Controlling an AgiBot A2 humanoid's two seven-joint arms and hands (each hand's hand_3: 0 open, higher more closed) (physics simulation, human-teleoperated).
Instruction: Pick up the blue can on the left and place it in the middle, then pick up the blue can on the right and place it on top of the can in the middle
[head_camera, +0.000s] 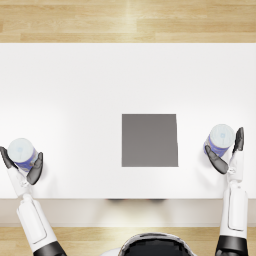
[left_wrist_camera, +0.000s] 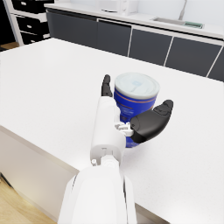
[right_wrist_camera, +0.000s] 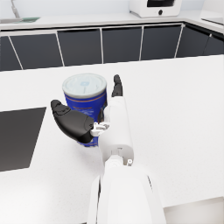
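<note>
My left robot hand (head_camera: 22, 167) is cupped around the left blue can (head_camera: 21, 151), fingers on either side of it; the can stands upright on the white worktop (head_camera: 75, 90), well to the left of the dark square mat (head_camera: 149, 140) that marks the middle. So the carry runs to my right. My right robot hand (head_camera: 227, 152) is likewise cupped around the right blue can (head_camera: 220, 139), just right of the mat. From the wrist views I judge both hands still open, though real contact behind each can is hidden by my forearms.
</note>
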